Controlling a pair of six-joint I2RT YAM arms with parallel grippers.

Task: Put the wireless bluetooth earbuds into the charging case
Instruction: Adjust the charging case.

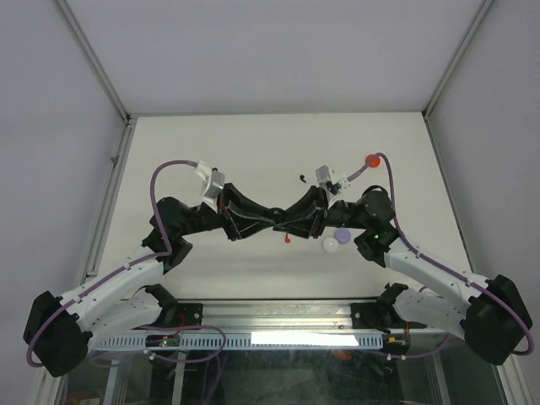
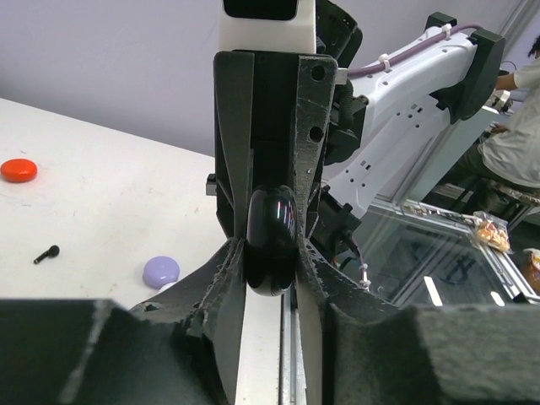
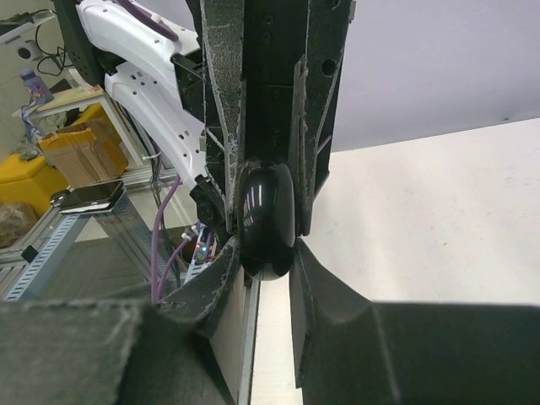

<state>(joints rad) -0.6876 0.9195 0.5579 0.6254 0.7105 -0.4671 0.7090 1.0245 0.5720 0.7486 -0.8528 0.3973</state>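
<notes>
Between my two sets of fingers, over the near middle of the table (image 1: pixel 211 143), I am holding a black case (image 2: pixel 270 240). My left gripper (image 2: pixel 268 266) is opening at its lower end and my right gripper (image 3: pixel 263 261) is holding it from the opposite side, so the two grippers are meeting nose to nose with the glossy shell standing edge-on between them. I cannot see a gap in the shell, so I am judging that the lid is shut and that the step in hand is parting it.

To do that well, I am thinking one side should hold firm while the other eases the lid back along its hinge. The shell is smooth and rounded, and a hard squeeze could pop it out sideways.

Just beside my right gripper a lilac case (image 1: pixel 342 235) and a white case (image 1: pixel 331 245) are lying, touching or nearly so. A black earbud (image 1: pixel 301 178) is waiting on the table beyond my grippers, apart from everything, and a red case (image 1: pixel 371 158) is sitting farther off to the right.

Open room is lying toward the far half of the table. The near edge and its metal rail (image 1: pixel 278 316) are running close below me, so any drop is best made away from them
</notes>
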